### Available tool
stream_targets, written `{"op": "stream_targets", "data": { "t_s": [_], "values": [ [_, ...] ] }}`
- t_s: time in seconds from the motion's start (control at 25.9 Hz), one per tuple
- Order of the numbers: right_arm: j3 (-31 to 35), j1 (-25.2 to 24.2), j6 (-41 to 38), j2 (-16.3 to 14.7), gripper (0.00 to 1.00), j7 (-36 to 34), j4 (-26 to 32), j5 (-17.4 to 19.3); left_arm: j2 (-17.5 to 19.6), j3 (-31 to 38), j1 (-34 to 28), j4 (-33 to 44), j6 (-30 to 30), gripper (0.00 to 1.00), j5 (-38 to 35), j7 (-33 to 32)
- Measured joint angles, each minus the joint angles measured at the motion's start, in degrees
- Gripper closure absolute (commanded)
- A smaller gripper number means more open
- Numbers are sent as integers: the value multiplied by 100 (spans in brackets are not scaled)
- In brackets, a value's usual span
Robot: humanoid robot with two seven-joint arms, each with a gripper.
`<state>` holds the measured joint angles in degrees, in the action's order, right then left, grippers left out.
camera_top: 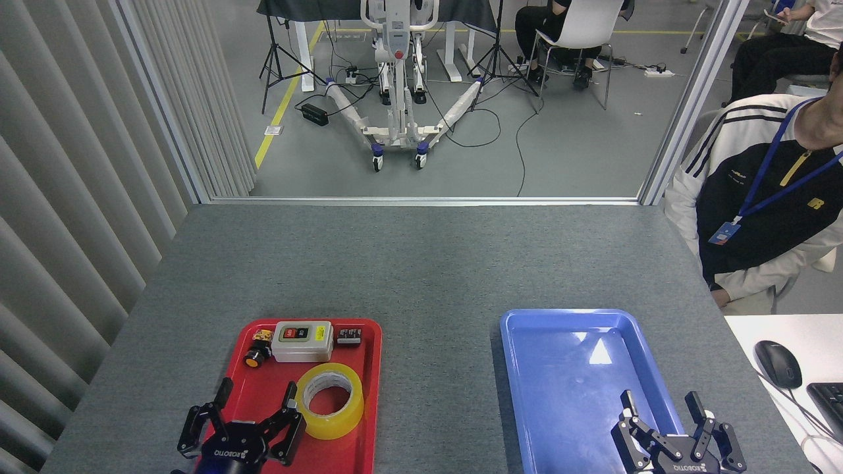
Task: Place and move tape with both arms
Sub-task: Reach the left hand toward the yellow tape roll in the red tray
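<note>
Both claws spread open, nothing gripped.
Left gripper (257, 405) and right gripper (662, 403) read "ROBOTIQ"; the tape (330, 399) lies flat in the red tray (371, 395).

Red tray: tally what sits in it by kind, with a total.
Tape rolls: 1
Grey switch boxes with red and black buttons: 1
Small yellow-and-black push-button parts: 1
Small black blocks: 1
Total: 4, all in the red tray.
</note>
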<state>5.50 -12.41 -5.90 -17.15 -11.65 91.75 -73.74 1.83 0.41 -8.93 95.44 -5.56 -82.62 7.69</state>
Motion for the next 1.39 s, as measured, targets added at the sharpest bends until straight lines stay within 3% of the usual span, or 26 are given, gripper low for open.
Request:
{"op": "stream_targets", "data": {
  "t_s": [0.15,0.39,0.58,0.73,0.85,1.01,1.16,1.39],
  "values": [
    [-11,-22,101,12,0,21,9,-54,-19,2,9,-35,-28,0,15,-83],
    [-13,-70,123,7,0,23,54,-69,-35,8,124,-59,-75,0,133,-981],
    [-14,-83,124,3,0,24,63,-70,-8,-60,560,-79,-24,0,736,-1506],
    [-14,-86,124,2,0,24,63,-70,43,-87,1001,-219,217,0,1303,-3046],
    [-14,-86,124,4,0,24,60,-72,60,-94,1458,-422,318,0,1451,-4515],
    [-13,-87,124,11,0,25,56,-77,74,-103,2011,-811,334,0,1508,-5895],
    [-6,-87,123,23,0,28,45,-79,156,-115,2298,-1169,340,0,1518,-6439],
    [1,-87,110,47,0,42,37,-82,277,-138,2380,-1320,373,0,1512,-6609]
  ]
}}
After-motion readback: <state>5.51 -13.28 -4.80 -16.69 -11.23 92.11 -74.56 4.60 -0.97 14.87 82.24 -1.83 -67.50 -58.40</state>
